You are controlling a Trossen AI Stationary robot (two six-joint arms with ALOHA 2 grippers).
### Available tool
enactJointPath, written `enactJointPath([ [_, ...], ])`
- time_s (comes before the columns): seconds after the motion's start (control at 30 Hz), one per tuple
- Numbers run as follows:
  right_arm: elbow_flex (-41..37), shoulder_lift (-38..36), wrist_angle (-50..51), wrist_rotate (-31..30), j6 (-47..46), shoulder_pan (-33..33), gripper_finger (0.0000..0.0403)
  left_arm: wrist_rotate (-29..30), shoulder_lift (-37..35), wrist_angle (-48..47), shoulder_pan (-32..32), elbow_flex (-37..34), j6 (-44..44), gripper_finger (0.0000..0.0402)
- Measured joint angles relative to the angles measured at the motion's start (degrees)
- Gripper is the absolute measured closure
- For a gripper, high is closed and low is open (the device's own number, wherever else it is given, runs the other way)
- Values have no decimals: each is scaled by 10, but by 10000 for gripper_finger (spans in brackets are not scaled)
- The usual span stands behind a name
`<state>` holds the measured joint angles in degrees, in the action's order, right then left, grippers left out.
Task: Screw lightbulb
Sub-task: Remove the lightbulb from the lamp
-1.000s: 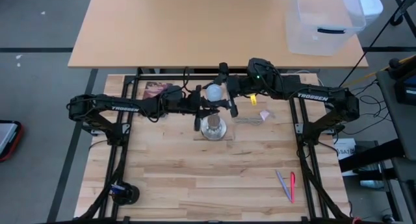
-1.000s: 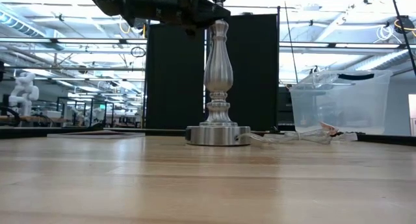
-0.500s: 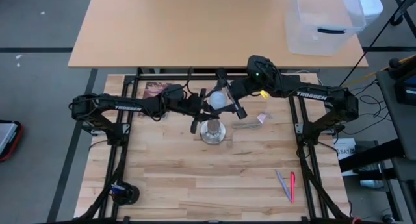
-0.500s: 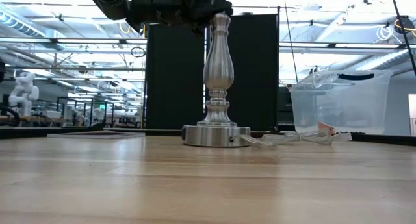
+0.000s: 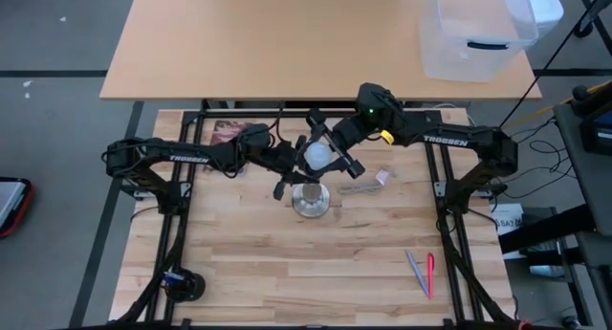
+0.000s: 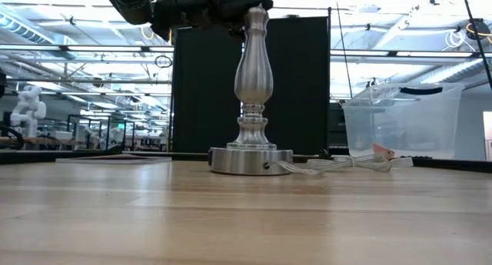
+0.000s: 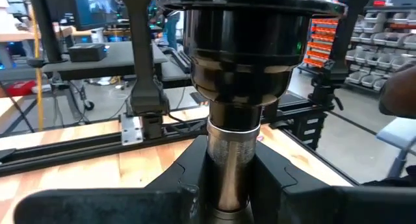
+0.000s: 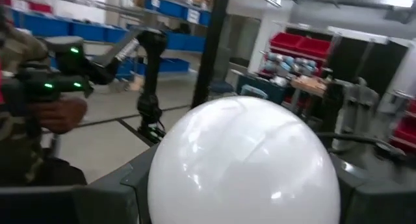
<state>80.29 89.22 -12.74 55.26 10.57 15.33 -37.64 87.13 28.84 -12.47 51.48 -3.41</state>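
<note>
While the right tool (image 5: 326, 152) is clamping its fingers (image 8: 117, 188) on the lightbulb (image 5: 316, 155), the frosted globe is sitting directly over the silver lamp stand (image 6: 252, 96). The left tool (image 5: 290, 170) is closing on the stand's neck just under the dark socket (image 7: 237, 55). Beyond the counter (image 5: 258, 263), a clear plastic bin (image 5: 475, 32) is standing on another table; its contents cannot be made out.

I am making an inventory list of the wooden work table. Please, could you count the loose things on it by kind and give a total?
Lightbulbs: 1, the lightbulb held in the right tool
Lamp stands: 1, the lamp stand gripped at its neck by the left tool
Pens: 2, the pink pen and the grey pen
Printed sheets: 1, the flat reddish sheet
Total: 5
</note>
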Motion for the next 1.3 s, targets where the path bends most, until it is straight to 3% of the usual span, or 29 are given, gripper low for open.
enactJointPath([
  [0.17, -1, 11, -50, 43, -40, 0, 154, -36, 0, 1, -2, 0, 1, 329],
  [0.5, -2, 28, -120, 56, -97, -4, 154, -44, -1, -3, -1, 0, 0, 329],
  [0.97, 22, 31, -98, 57, -106, -9, 153, -54, -2, -8, 0, -1, 8, 329],
  [1.3, 32, 18, -104, 3, -113, -10, 99, -43, -2, -14, -1, -2, 2, 329],
])
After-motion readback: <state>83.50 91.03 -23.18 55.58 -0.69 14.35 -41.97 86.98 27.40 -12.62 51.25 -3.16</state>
